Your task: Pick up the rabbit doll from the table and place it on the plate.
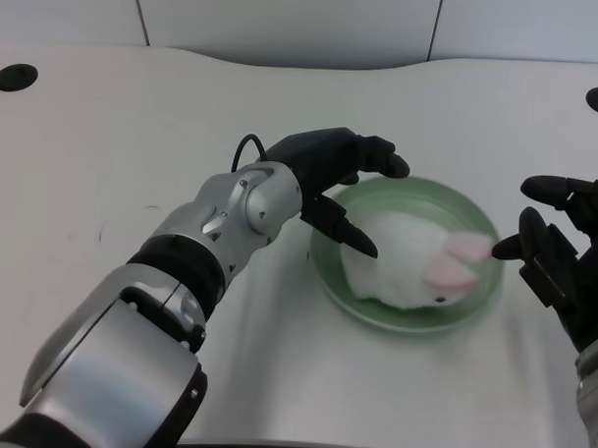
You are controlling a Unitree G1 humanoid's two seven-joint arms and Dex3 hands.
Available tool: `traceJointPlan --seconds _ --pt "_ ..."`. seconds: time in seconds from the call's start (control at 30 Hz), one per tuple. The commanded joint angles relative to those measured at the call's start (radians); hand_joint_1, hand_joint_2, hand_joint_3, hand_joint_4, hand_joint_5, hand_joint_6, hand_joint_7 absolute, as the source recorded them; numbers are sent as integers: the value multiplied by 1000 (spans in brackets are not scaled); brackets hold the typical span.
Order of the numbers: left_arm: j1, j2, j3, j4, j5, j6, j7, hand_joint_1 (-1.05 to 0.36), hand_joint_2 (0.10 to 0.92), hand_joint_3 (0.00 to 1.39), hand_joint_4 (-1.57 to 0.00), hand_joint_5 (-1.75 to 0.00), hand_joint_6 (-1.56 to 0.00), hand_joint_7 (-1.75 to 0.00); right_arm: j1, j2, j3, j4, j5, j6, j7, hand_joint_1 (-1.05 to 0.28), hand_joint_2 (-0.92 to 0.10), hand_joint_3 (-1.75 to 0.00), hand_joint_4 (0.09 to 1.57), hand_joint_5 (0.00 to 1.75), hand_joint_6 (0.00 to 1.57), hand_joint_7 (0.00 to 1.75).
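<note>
The white rabbit doll (408,267) with pink ears lies on the green plate (476,218) right of the table's middle. My left hand (340,176) hovers over the plate's left rim with its fingers spread apart. Its thumb reaches down to the doll's left side, while the other fingers stretch over the plate's far rim. Nothing is held in the hand.
My right hand (563,253) waits just right of the plate, fingers apart, close to the doll's ears. Two dark round holes (15,76) sit at the table's far corners. The table's back edge curves along the wall.
</note>
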Motion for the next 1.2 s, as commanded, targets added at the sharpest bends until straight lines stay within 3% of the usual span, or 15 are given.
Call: traceJointPlan --seconds 0.03,0.07,0.2,0.47,0.5,0.57,0.63,0.7,0.77,0.83,0.9,1.0,1.03,1.1,1.2 --pt "-4 22 -1 2 3 7 -2 -817 826 15 -162 -40 -250 -1 12 -13 -4 -5 3 -12 5 -305 -921 -604 356 1700 311 1455" --pt "-6 26 4 0 -2 8 -5 -822 830 14 -156 -37 -242 -1 12 -13 -5 -2 5 -15 9 -305 -921 -607 355 1700 311 1455" --pt "3 50 49 -7 -45 -11 -12 -832 820 3 -202 -67 -267 -16 12 -13 -9 -14 9 9 3 -317 -921 -618 345 1694 308 1449" --pt "80 106 204 -55 -222 -46 -124 -758 838 14 -275 -124 -315 -28 11 -13 -7 -16 1 9 -5 -314 -921 -601 354 1684 316 1440" --pt "117 125 266 -78 -295 -62 -171 -708 878 42 -321 -180 -343 -38 11 -13 -5 -17 -2 10 -7 -303 -921 -606 362 1689 321 1443" --pt "172 150 347 -120 -395 -74 -243 -664 912 106 -245 -550 -400 -33 12 -15 -2 -19 -5 14 -9 -294 -921 -616 366 1690 325 1446" --pt "215 168 382 -163 -441 -76 -275 -659 919 124 -218 -655 -414 -31 14 -14 1 -24 -10 16 -14 -292 -921 -621 370 1690 327 1446" --pt "282 188 426 -237 -494 -66 -288 -609 921 142 -323 -740 -489 -64 15 -13 5 -23 -15 9 -16 -289 -921 -618 376 1684 331 1445" --pt "352 198 457 -331 -531 -28 -277 -509 921 147 -444 -787 -560 -91 15 -14 5 -15 -12 -1 -10 -290 -921 -625 384 1682 333 1442" --pt "484 205 508 -513 -600 78 -262 -456 921 221 -539 -839 -617 -114 14 -12 -1 -11 5 -3 2 -287 -921 -633 395 1687 336 1444" --pt "582 205 550 -669 -666 191 -260 -425 921 298 -559 -1037 -685 -141 11 -10 -7 -7 18 -2 10 -284 -921 -638 402 1689 338 1445" --pt "682 211 593 -840 -744 333 -263 -429 921 408 -482 -1315 -704 -187 9 -16 -9 -8 13 0 13 -290 -921 -636 400 1683 341 1443" --pt "700 212 599 -877 -756 366 -260 -433 921 422 -469 -1356 -706 -197 9 -17 -9 -10 11 1 13 -291 -921 -637 398 1682 340 1443" --pt "771 225 620 -975 -783 443 -254 -456 921 408 -467 -1400 -715 -216 7 -21 -6 -18 -5 11 -1 -295 -920 -633 390 1678 337 1442" --pt "849 233 643 -1094 -815 547 -237 -462 921 423 -503 -1440 -734 -245 3 -22 -8 -19 -4 10 -2 -291 -921 -630 394 1685 338 1445"
